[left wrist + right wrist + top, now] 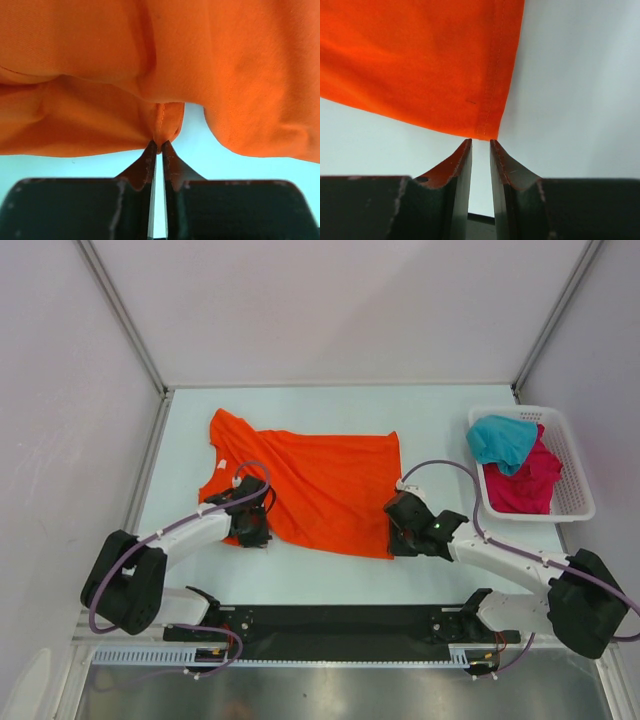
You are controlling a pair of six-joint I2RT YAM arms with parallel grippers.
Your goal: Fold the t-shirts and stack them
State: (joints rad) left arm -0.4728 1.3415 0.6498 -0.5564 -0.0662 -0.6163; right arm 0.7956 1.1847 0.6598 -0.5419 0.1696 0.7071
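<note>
We see the orange t-shirt spread flat on the table, and off to its right the teal t-shirt lies on the magenta t-shirt in the white basket. At the orange t-shirt's near left edge the left gripper has its fingers almost together, pinching a small fold of hem. At its near right corner the right gripper keeps a narrow slit, the corner meeting its tips; we cannot tell whether it is caught.
</note>
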